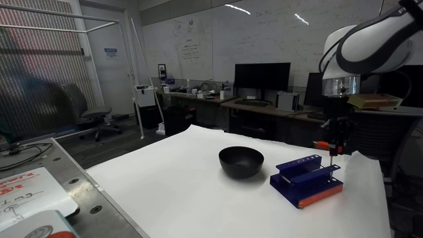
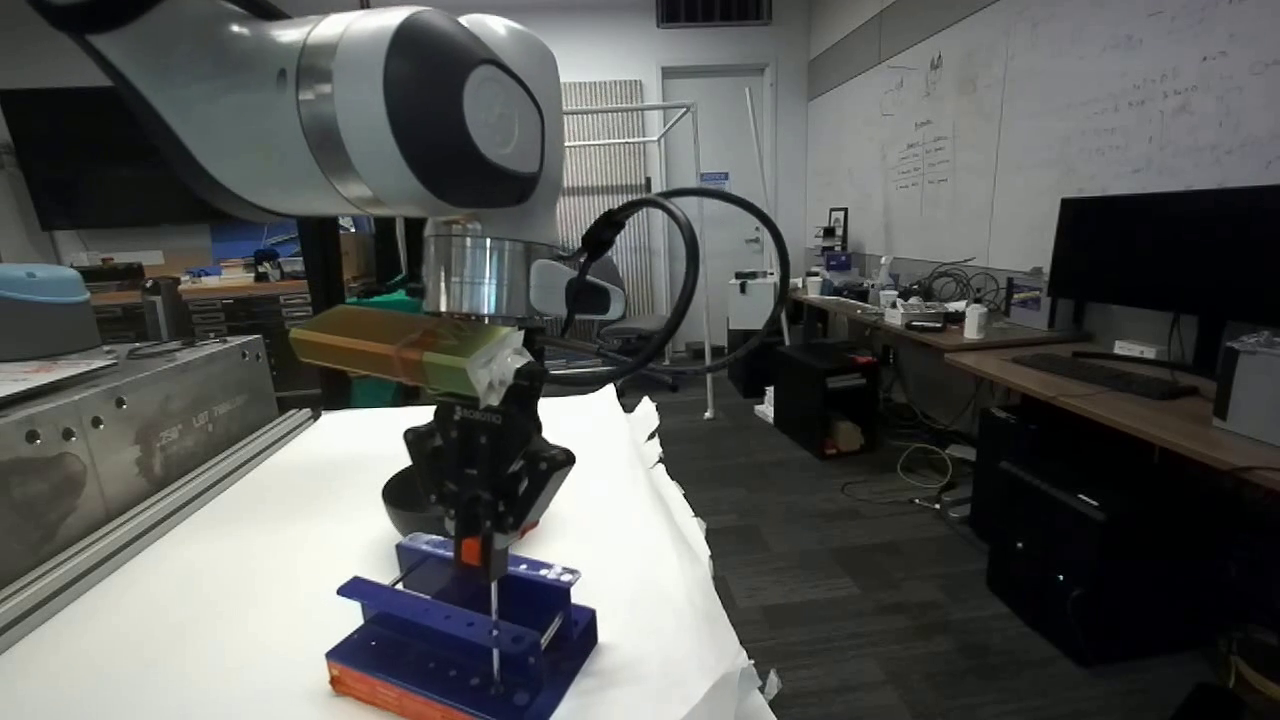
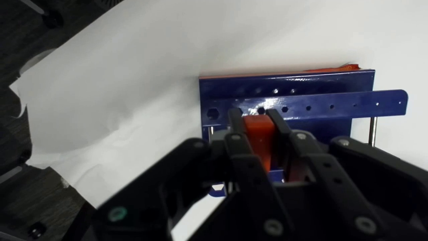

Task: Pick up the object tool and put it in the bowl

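In an exterior view my gripper (image 1: pixel 335 150) points down, at between one and two o'clock from the middle of the blue rack (image 1: pixel 309 176). I have it drawn narrow on the hand tool (image 1: pixel 331 160): its red-orange handle (image 1: pixel 323 144) juts from my fingers toward nine o'clock, and its thin shaft (image 1: pixel 331 162) hangs upright at the rack's right end. The black bowl (image 1: pixel 239 172) sits on the white sheet (image 1: pixel 185 191) between nine and ten o'clock from the rack, near it but apart.

In an exterior view my gripper (image 2: pixel 482 558) is toward twelve o'clock from the middle of the rack (image 2: pixel 430 608), pinched on the handle (image 2: pixel 470 551). The shaft (image 2: pixel 494 605) runs toward six o'clock, down to the rack's base; whether its tip sits in a hole there I can't fairly say. The bowl (image 2: pixel 403 508) lies at eleven o'clock from the rack, partly hidden behind my gripper.

In the wrist view I reach in from six o'clock. My fingers (image 3: pixel 282 125) touch the handle (image 3: pixel 260 134) on both sides, toward nine o'clock from the rack's middle. The rack's holed rail (image 3: pixel 317 105) stretches on toward three o'clock.
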Robot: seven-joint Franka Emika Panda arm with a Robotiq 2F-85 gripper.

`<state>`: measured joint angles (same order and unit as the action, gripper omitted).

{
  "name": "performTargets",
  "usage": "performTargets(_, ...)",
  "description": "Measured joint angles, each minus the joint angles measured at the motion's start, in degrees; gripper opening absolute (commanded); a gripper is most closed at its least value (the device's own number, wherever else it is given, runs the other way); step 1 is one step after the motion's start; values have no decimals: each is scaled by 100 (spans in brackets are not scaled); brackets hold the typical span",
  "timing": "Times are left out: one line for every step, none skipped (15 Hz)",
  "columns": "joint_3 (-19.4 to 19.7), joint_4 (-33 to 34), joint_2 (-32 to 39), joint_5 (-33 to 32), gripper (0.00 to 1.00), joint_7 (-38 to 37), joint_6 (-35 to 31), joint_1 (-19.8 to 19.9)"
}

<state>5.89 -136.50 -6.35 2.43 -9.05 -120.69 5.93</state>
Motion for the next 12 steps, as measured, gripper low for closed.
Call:
performTargets(-14,22,-58,-27,5,0,27,0)
performTargets(-37,50,-147,-83,5,0,89,-1)
performTargets(-71,86,-271,-143,5,0,185,-6)
performTargets(-108,122,-410,-189,5,0,283,-15)
performTargets(-151,157,-578,-236,5,0,361,-26)
performTargets(-196,197,-757,-258,5,0,426,-39)
performTargets(-223,234,-927,-251,5,0,435,-60)
performTargets(-226,272,-1085,-141,5,11,387,-85)
performTargets(-216,300,-1214,36,5,24,288,-92)
performTargets(-186,319,-1303,248,5,50,155,-92)
performTargets(-135,326,-1337,469,5,92,-37,-92)
performTargets(-69,316,-1320,701,5,150,-296,-91)
